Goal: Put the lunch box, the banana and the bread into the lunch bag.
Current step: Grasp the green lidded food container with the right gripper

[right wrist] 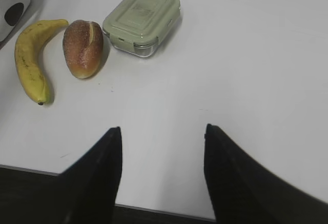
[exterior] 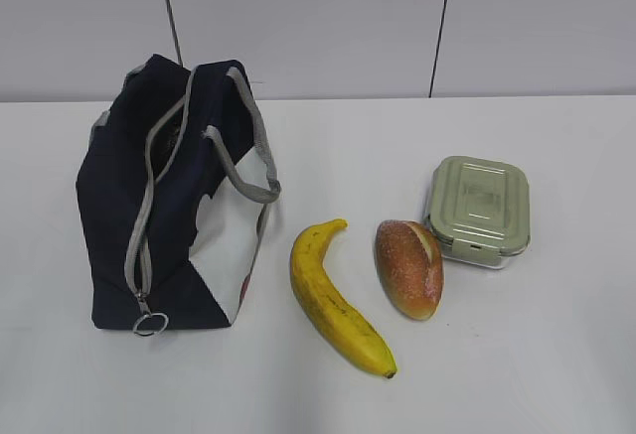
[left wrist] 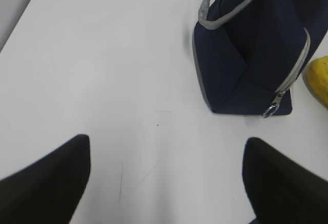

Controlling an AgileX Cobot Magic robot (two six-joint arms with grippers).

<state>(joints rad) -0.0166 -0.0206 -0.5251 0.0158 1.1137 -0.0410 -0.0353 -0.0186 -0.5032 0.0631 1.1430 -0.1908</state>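
Observation:
The navy lunch bag (exterior: 164,196) stands at the left of the white table, its grey zipper partly open along the top. To its right lie the yellow banana (exterior: 333,295), the golden-brown bread (exterior: 408,266) and the green-lidded lunch box (exterior: 478,211). Neither arm shows in the exterior view. My left gripper (left wrist: 166,144) is open over bare table, with the lunch bag (left wrist: 251,55) ahead to its right. My right gripper (right wrist: 163,131) is open near the table's front edge, with the banana (right wrist: 28,60), bread (right wrist: 83,47) and lunch box (right wrist: 142,21) ahead to its left.
Grey strap handles (exterior: 248,146) arch over the bag's opening, and a ring pull (exterior: 147,324) hangs at its near end. The table's dark front edge (right wrist: 31,170) runs just beneath my right gripper. A grey panelled wall (exterior: 318,17) backs the table.

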